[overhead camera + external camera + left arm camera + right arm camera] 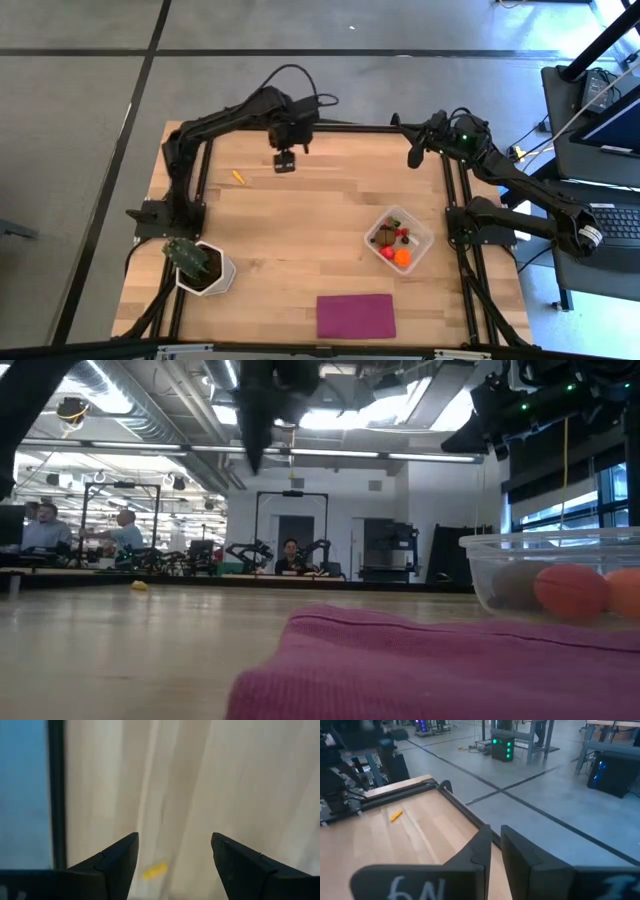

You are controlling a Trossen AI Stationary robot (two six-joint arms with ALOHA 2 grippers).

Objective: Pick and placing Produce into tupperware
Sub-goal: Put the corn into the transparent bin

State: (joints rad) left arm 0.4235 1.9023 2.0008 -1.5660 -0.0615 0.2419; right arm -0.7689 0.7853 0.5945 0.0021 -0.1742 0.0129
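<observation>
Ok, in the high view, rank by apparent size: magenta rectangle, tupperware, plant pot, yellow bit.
1. magenta rectangle
2. tupperware, a little smaller
3. white plant pot, close behind the tub; its plant blurs the outline
4. yellow bit, by far the smallest

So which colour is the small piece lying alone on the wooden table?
Yellow; the left wrist view shows the small piece best.

A pale wood-grain bench [300, 230] is seen bearing a clear tub [424, 237] with orange, red and brown produce [393, 246], a yellow bit [238, 177], a magenta cloth [356, 316], and a white pot [212, 283] of green leaves.
</observation>
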